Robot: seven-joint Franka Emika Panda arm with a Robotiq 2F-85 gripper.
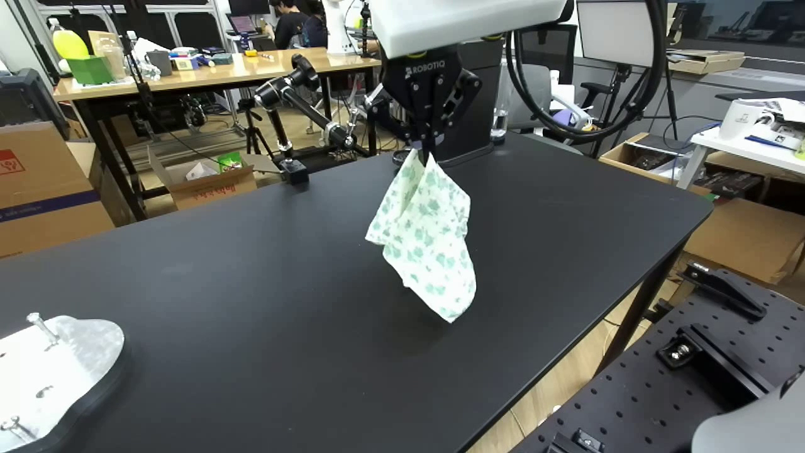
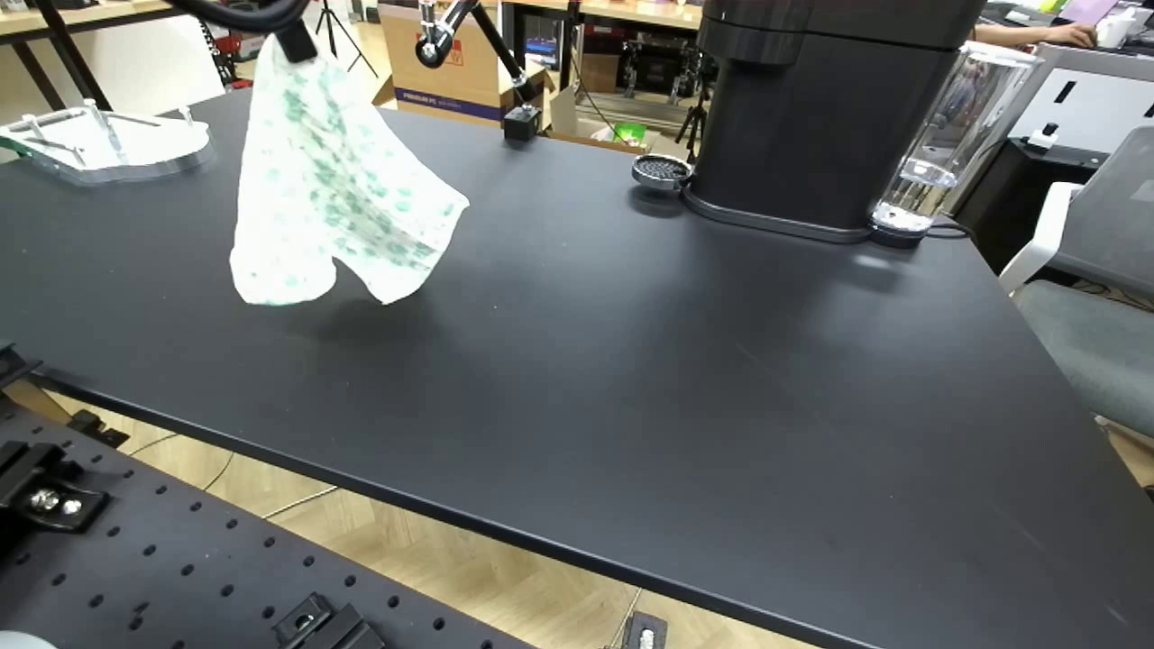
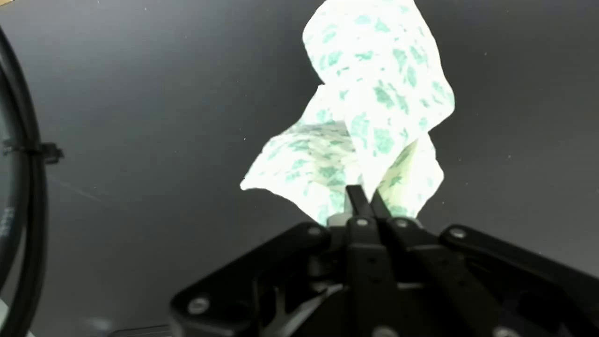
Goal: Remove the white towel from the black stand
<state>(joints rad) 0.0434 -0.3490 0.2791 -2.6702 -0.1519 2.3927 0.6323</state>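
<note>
One towel [image 1: 431,245], white with green marks, hangs above the table [image 1: 264,327] — the gripper [image 3: 368,199] is clamped on its gathered top. On the table stand a black machine [image 2: 811,144] and a clear cylinder [image 2: 938,153]; a studded plate [image 1: 88,350] lies there too. At the table's edge — a jointed mount [image 1: 310,111]; beside the table, a perforated board [image 2: 216,554].

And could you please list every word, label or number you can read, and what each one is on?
"ROBOTIQ" on the gripper, in an exterior view.
"PREMIUM PC" on the box, in an exterior view.
Red print on the box and the carton: too small to read.
White print on the cable: too blurred to read.
</note>
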